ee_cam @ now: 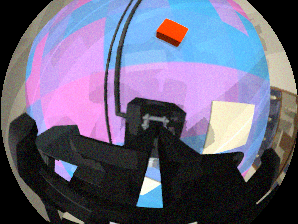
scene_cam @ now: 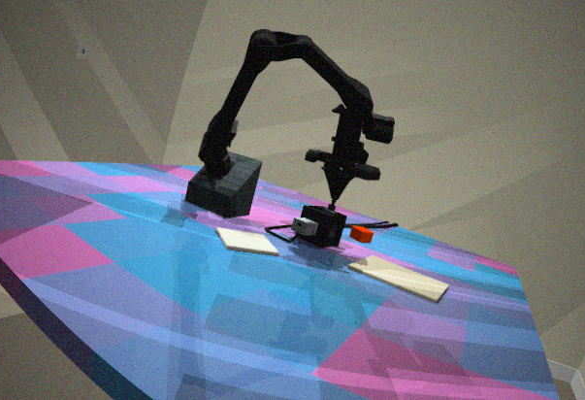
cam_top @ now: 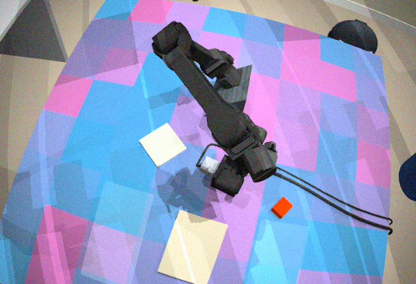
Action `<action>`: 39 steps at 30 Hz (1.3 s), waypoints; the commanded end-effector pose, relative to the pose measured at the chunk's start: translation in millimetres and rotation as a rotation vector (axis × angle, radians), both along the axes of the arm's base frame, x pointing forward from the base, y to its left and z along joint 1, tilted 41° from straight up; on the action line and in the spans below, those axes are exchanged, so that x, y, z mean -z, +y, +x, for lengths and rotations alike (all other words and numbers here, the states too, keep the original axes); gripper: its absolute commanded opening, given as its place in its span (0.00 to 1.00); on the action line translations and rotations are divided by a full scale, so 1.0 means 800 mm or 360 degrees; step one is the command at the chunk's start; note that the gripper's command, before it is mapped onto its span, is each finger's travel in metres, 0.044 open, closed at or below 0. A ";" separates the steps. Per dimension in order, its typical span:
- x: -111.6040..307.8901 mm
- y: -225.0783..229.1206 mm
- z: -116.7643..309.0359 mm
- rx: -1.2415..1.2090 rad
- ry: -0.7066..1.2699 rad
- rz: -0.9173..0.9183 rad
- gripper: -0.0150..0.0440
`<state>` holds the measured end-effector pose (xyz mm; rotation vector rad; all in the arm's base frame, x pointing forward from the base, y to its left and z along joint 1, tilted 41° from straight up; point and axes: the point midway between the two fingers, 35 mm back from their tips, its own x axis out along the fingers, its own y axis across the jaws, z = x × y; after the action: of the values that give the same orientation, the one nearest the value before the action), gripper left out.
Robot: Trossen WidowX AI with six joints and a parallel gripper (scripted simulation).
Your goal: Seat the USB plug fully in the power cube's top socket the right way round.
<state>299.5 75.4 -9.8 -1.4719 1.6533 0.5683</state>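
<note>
The power cube (cam_top: 228,182) (scene_cam: 323,228) (ee_cam: 134,111) is a black box standing upright on the table. A light grey block (cam_top: 210,165) (scene_cam: 305,226) sits at its side. My gripper (scene_cam: 333,201) (ee_cam: 156,129) points straight down over the cube's top, its fingertips nearly together and shut on the small USB plug (scene_cam: 332,207), which stands upright at the cube's top. In the wrist view, pale grey markings show on the cube's top at the fingertips. The socket opening and how deep the plug sits are hidden by the fingers.
An orange block (cam_top: 281,207) (scene_cam: 362,234) (ee_cam: 172,33) lies near the cube. Black cables (cam_top: 325,198) (ee_cam: 119,75) run from the cube towards the table edge, and one loops by the grey block. Two cream flat pieces (cam_top: 163,145) (cam_top: 193,246) lie on the table.
</note>
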 end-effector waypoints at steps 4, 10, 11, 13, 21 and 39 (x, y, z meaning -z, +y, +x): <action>0.001 -0.003 0.000 0.0000 0.0006 -0.0010 0.25; 0.000 0.000 0.000 0.0000 0.0000 0.0000 0.30; 0.000 0.000 0.000 0.0000 0.0000 0.0000 0.34; 0.000 0.000 0.000 0.0000 0.0000 0.0000 0.42; 0.000 0.000 0.000 0.0000 0.0000 0.0000 0.42; -0.008 0.007 0.000 -0.0001 0.0000 0.0001 0.42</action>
<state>299.6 78.6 -6.3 -1.4791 1.6512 0.5717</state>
